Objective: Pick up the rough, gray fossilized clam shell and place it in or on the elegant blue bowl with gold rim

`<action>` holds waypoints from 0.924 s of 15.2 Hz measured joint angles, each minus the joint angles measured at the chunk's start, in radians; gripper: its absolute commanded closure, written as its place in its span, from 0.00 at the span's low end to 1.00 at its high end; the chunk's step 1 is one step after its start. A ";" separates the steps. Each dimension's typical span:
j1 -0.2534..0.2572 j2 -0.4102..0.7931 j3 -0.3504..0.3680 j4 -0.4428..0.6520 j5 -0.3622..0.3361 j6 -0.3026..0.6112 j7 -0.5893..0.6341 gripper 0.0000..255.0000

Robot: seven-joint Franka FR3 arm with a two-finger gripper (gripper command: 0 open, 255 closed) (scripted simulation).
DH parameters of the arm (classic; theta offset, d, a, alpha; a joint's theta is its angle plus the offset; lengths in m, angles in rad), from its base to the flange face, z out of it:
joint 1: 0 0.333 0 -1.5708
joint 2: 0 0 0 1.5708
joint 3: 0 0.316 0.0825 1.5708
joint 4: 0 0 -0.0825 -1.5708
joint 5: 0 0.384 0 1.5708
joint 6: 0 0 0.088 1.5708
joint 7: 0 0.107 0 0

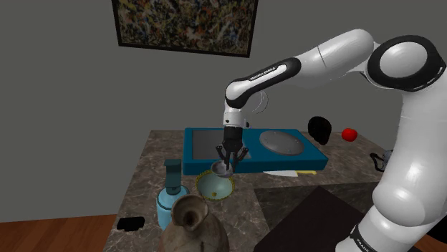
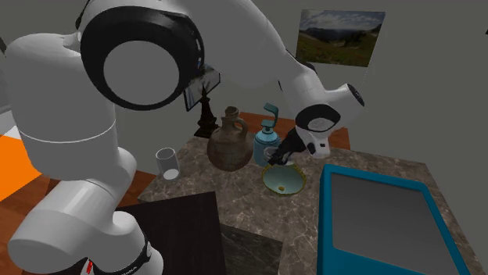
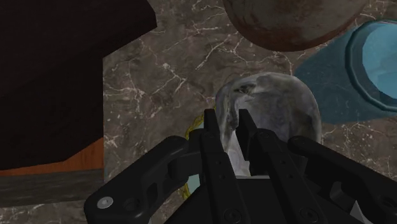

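Marble surface [image 1: 143, 166], as I log it: one grey shell [image 3: 273, 102] clamped in my tool [image 1: 229, 169], over the gold-rimmed bowl [image 1: 213, 190]; brown jug [image 1: 188, 223] nearby.

gold-rimmed bowl [image 1: 213, 187]: upright, greenish inside | gray clam shell [image 3: 267, 105]: clasped between fingers [image 3: 213, 149], just above bowl

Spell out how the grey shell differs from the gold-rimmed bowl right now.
The shell is mottled grey and rough-looking; the bowl is smooth, greenish inside, with a gold rim. The shell is clasped between the jaws, off the counter; the bowl stands upright on the counter. The shell looks smaller than the bowl. Both are rounded.
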 measured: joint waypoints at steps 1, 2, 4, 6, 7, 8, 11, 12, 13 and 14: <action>0.013 0.055 -0.006 0.073 -0.025 -0.017 0.021 1.00; 0.020 0.085 -0.011 0.109 -0.038 -0.023 0.031 1.00; 0.026 0.110 -0.016 0.128 -0.049 -0.018 0.034 1.00; 0.031 0.130 -0.019 0.130 -0.056 -0.001 0.033 1.00; 0.032 0.136 -0.021 0.124 -0.057 0.010 0.030 1.00; 0.034 0.143 -0.022 0.122 -0.059 0.019 0.029 1.00; 0.040 0.174 -0.028 0.118 -0.068 0.050 0.023 1.00; 0.042 0.182 -0.030 0.117 -0.071 0.059 0.021 1.00; 0.043 0.191 -0.032 0.117 -0.074 0.068 0.019 1.00; 0.045 0.200 -0.034 0.114 -0.076 0.079 0.017 1.00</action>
